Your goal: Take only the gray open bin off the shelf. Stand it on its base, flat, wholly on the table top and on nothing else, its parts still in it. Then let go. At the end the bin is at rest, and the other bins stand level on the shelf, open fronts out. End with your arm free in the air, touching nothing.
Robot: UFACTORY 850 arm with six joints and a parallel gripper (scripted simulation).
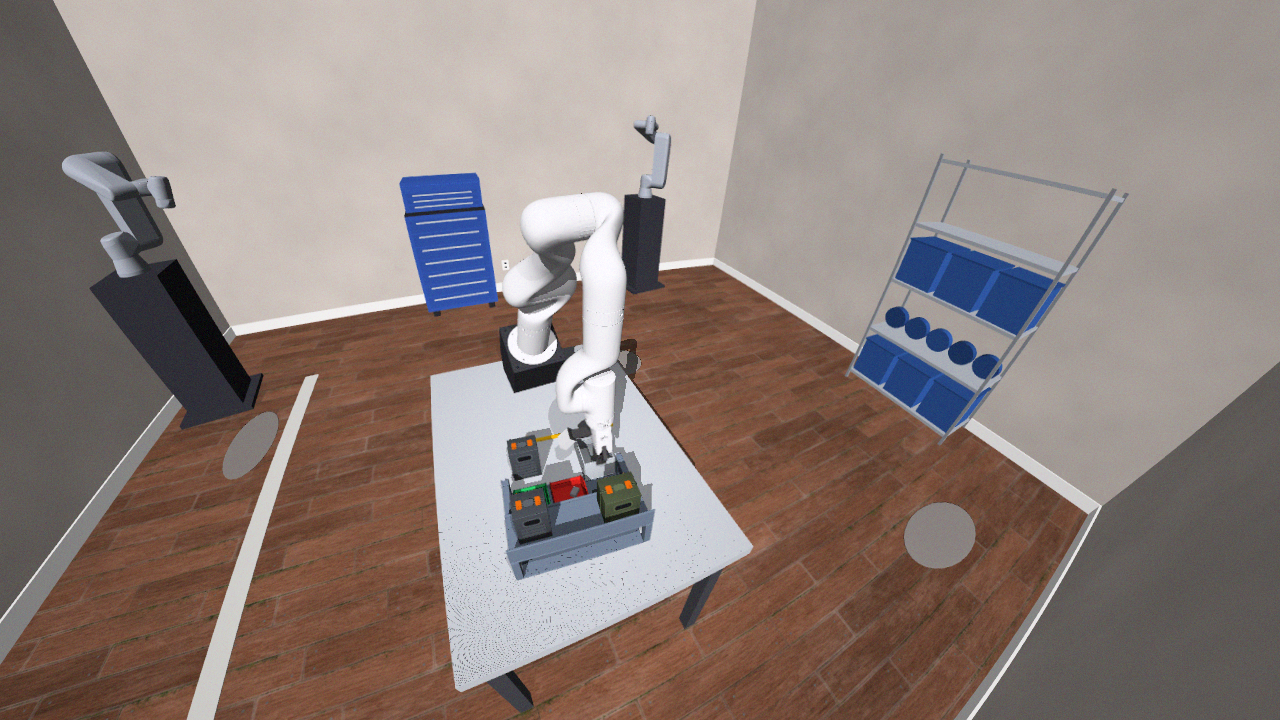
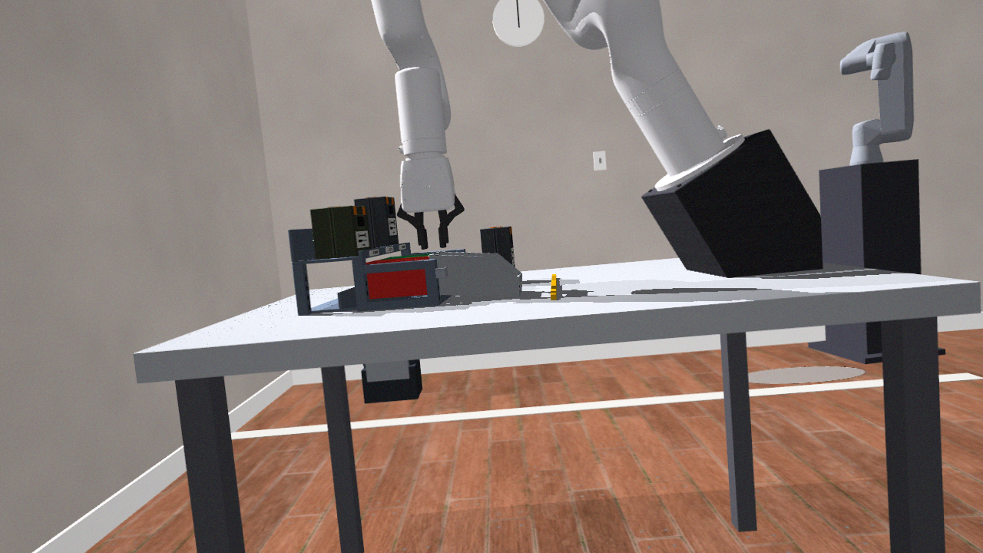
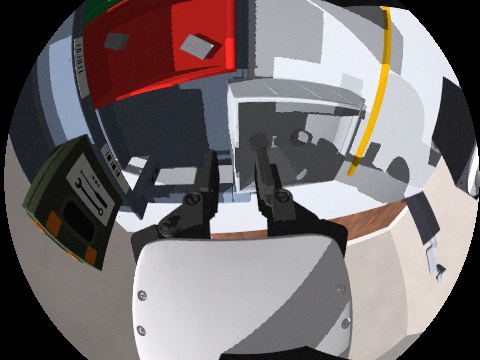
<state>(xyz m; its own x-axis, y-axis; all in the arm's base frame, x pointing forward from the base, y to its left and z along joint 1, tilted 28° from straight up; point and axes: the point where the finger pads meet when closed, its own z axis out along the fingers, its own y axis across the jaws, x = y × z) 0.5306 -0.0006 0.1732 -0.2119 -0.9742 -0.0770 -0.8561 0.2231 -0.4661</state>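
Note:
The gray open bin (image 1: 592, 469) (image 2: 478, 275) (image 3: 295, 92) stands upright just in front of the shelf (image 1: 581, 537) (image 2: 302, 285) (image 3: 170, 115); it looks level and low at the table top. I cannot tell whether it touches the shelf's edge. Small shaded parts, one a ring (image 3: 294, 136), lie in it. My gripper (image 1: 602, 457) (image 2: 432, 245) (image 3: 236, 162) is partly open and empty, its fingertips just above the bin's shelf-side wall, one to each side of it. The red bin (image 1: 568, 488) (image 3: 130, 65) with gray parts and the green bin (image 1: 531, 488) (image 3: 97, 11) are on the shelf.
An olive case (image 1: 620, 501) (image 2: 332, 231) (image 3: 75, 200) and a dark case (image 1: 532, 516) (image 2: 374, 221) stand on top of the shelf. Another dark case (image 1: 523, 459) (image 2: 494, 243) stands nearby. A yellow bar (image 2: 554, 287) (image 3: 380, 95) is beyond the gray bin's open end.

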